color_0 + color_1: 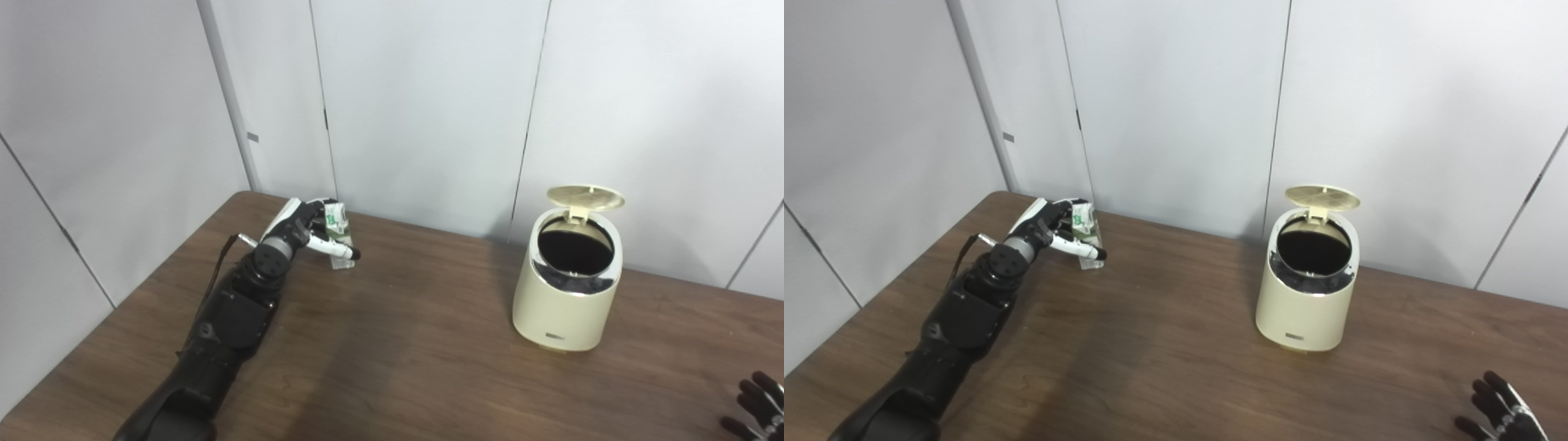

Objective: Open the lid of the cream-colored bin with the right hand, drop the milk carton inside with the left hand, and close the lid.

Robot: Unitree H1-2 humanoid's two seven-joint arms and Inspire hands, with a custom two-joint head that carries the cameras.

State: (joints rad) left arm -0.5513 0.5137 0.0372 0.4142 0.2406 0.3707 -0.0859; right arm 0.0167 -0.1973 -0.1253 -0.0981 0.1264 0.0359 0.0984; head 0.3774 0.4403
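Cream bin (566, 300) lid (585, 197) up, left hand (300, 229) gripping milk carton (339, 228), right hand (1497, 407) spread.

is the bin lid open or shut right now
Open. The lid stands tipped back above the cream-colored bin, and the dark opening is exposed.

Table layout — carton left, bin right.
Milk carton (339, 236) at 10 o'clock on the table (392, 343); bin (569, 288) at 2 o'clock, well apart — lid (585, 197) behind its mouth.
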